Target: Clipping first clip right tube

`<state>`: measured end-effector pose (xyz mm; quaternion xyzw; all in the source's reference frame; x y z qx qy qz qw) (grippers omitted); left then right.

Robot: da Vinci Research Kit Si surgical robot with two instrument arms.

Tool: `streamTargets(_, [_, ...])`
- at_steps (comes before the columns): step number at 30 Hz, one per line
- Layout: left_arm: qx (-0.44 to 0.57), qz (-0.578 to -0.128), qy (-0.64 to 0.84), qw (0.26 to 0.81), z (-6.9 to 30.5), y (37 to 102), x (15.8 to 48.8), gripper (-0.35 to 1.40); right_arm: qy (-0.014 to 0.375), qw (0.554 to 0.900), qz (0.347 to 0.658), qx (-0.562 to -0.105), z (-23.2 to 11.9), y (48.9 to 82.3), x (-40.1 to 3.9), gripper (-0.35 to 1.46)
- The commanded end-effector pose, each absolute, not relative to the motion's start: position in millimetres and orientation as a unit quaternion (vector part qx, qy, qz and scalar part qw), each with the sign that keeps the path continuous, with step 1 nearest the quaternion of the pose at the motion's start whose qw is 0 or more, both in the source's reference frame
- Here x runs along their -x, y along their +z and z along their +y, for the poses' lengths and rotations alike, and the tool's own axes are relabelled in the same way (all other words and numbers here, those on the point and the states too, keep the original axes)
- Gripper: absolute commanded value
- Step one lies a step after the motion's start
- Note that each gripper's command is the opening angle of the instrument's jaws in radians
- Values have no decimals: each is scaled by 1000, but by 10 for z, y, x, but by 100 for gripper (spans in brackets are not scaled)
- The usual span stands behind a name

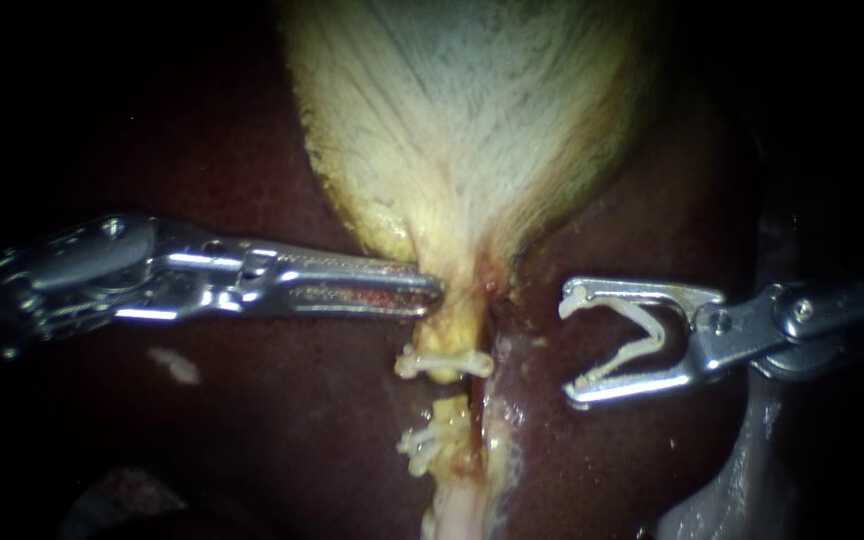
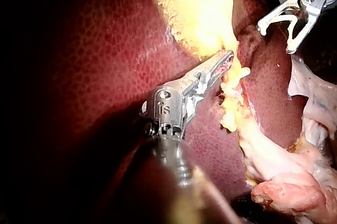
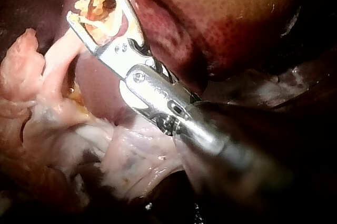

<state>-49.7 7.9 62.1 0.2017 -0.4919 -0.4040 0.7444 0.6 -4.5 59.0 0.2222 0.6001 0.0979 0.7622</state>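
While right instrument (image 1: 567, 347) pincer grips splayed white V-shaped clip (image 1: 656, 334), we judge thin reddish-brown right tube (image 1: 500, 420) soft, slippery: straddle at 9 o'clock.

Dark red liver (image 1: 272, 410) as backdrop; black shadow at the edges; brightest light upper centre

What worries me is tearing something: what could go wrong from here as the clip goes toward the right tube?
The right instrument holds the loaded clip in its jaws, apart from the right tube; the clips on the neighbouring tube sit close, so it might snag them or take in both tubes.
The liver lies just beneath those jaws; a tip could dig in.
The left instrument grips the gallbladder at its neck; a slip would slacken the tube.
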Motion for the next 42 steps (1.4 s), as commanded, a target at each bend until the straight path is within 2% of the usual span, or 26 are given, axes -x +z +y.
streamTargets(1, [-202, -492, -404, 744, 79, 620, 496, -35, 98, 762, 600, -222, -46, 590, -6, 60])
streamTargets(10, [-204, -491, -406, 743, 90, 601, 472, -35, 89, 762, 602, -224, -64, 604, -22, 60])
streamTargets(17, [-197, -487, -423, 738, 108, 569, 440, -35, 91, 756, 598, -250, -96, 639, -51, 60])
streamTargets(27, [-187, -492, -420, 739, 109, 540, 441, -35, 99, 753, 590, -273, -120, 688, -79, 60])
streamTargets(37, [-186, -492, -421, 739, 108, 538, 443, -35, 87, 750, 591, -283, -128, 686, -109, 60])
streamTargets(42, [-186, -492, -421, 739, 108, 539, 444, -35, 92, 748, 588, -295, -136, 683, -111, 58])
